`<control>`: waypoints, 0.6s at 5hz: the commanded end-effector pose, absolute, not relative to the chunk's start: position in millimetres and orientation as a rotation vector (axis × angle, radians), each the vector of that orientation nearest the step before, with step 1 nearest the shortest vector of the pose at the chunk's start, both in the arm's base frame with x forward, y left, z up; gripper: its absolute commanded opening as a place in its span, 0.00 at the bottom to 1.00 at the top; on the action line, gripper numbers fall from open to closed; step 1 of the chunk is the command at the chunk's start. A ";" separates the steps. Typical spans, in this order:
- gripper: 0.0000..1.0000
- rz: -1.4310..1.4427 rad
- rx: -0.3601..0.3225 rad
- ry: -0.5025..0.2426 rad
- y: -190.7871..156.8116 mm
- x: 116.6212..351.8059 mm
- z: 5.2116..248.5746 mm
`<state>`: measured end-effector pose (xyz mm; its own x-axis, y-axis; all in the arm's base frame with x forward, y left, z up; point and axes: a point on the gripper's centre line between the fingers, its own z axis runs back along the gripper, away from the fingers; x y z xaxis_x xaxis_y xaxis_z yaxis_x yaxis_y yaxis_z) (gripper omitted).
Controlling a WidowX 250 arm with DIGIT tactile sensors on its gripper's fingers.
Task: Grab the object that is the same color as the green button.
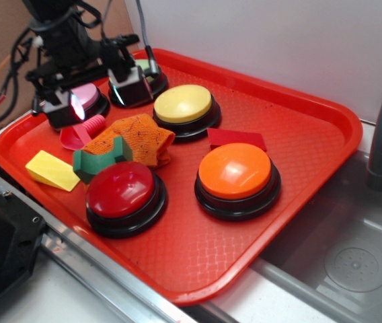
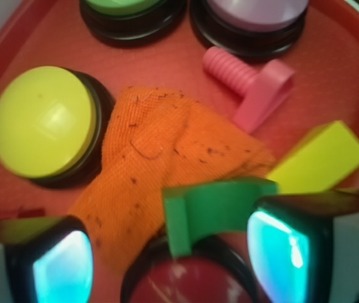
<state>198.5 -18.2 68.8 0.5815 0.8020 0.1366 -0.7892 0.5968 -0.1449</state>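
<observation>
1. Green block (image 1: 99,161), dark green, chunky, with an arched notch: lies on the red plastic tray (image 1: 298,114), wedged between the red-domed button (image 1: 125,191) and the crumpled orange mesh cloth (image 1: 134,138), apparently touching both. Yellow wedge (image 1: 51,169) just beside it on the outer side.
2. Colour reference: pale green domed button (image 2: 126,5) on a black base, at the far end of the tray next to the pink-domed button (image 2: 255,9).
3. Gripper (image 1: 97,91) hangs above the far buttons, well apart from the block. Both fingers, with lit pads (image 2: 62,268), are spread wide; nothing between them.
4. Wrist view: block sits low between the fingers, slightly off centre.
5. Judgement for the approach: centre over the block, then descend with jaws wide.
6. Close across the block's narrow faces; one finger needs room on the cloth side, the other must clear the red dome's rim.
7. Risks: snagging cloth with the block, or nudging the pink screw-shaped toy (image 2: 252,85).
</observation>
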 end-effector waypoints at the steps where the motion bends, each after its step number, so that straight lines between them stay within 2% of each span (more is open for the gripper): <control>1: 1.00 0.983 -0.007 -0.183 -11.7 212.1 36.3; 3: 1.00 1.028 0.058 -0.124 -19.0 206.0 21.3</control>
<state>204.7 -20.8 17.7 0.5167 0.8464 0.1287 -0.8540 0.5203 0.0065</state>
